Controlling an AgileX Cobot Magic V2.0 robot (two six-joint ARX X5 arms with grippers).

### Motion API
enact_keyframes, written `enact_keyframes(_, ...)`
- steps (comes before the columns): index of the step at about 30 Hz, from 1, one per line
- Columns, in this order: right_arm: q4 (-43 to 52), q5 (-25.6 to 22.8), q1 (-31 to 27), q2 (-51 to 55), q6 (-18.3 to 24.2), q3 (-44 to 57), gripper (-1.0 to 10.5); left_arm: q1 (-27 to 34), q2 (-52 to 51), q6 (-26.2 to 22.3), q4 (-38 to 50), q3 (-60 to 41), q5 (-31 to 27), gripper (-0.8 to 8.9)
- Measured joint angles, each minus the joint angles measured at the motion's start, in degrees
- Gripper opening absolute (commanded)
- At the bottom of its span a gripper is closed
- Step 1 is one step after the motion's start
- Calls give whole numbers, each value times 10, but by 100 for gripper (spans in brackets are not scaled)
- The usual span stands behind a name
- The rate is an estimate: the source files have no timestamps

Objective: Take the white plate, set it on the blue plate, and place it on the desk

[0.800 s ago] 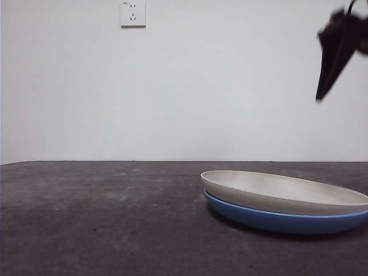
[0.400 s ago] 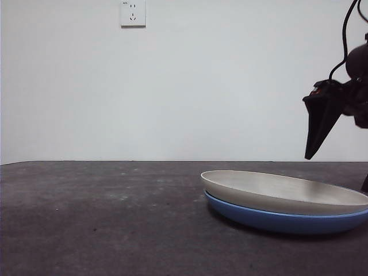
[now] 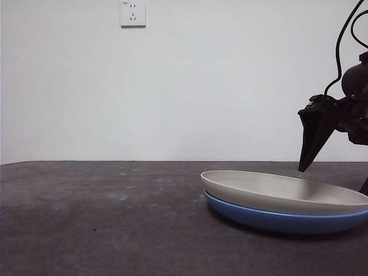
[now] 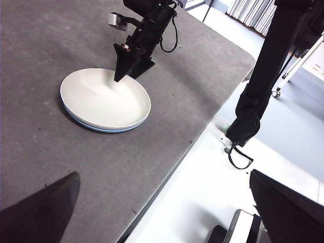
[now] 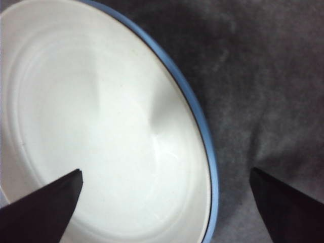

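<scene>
Wall socket [image 3: 133, 13] up high on the pale wall left of centre, nothing but bare grey-brown desk [image 3: 98, 218] underneath it. Further right, white plate [image 3: 276, 191] stacked right on top of the blue plate [image 3: 276, 221], pretty much nested, just a blue sliver of rim peeking out below and along one side. Same stack seen from the left wrist cam, white plate [image 4: 104, 98] with the thin blue edge [image 4: 101, 129] showing, sitting well in from the desk [image 4: 50, 40] edge. At the far right of the front view, right tool [image 3: 310, 144] coming in from the side, dark pointed tip hanging just above the far rim of the white plate, not touching as far as can be told. In the left wrist cam the right tool [image 4: 126, 63] sits over the plate's rim, one jaw tip over the inside, the other over the desk just outside. Right wrist cam looking straight down: white plate [image 5: 96, 131] filling most of it, blue rim [image 5: 205, 147] curving round, right tool [image 5: 167, 202] spread wide, straddling the rim, gripping nothing. Left tool [image 4: 164, 202] parked high and well away from the plates, also spread wide and empty.
</scene>
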State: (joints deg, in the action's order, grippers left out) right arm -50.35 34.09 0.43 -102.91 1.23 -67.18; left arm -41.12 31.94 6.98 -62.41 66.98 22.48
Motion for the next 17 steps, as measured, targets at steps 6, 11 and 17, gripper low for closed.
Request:
enact_keyframes(6, 0, -15, 0, -4, -1, 0, 166, 0, 0, 0, 0, 0, 0, 603)
enact_keyframes(11, -2, -44, 0, -11, -2, 0, 23, 0, 0, 0, 0, 0, 0, 603)
enact_keyframes(17, -5, -73, 0, -11, -3, -1, 6, 0, 0, 0, 0, 0, 0, 603)
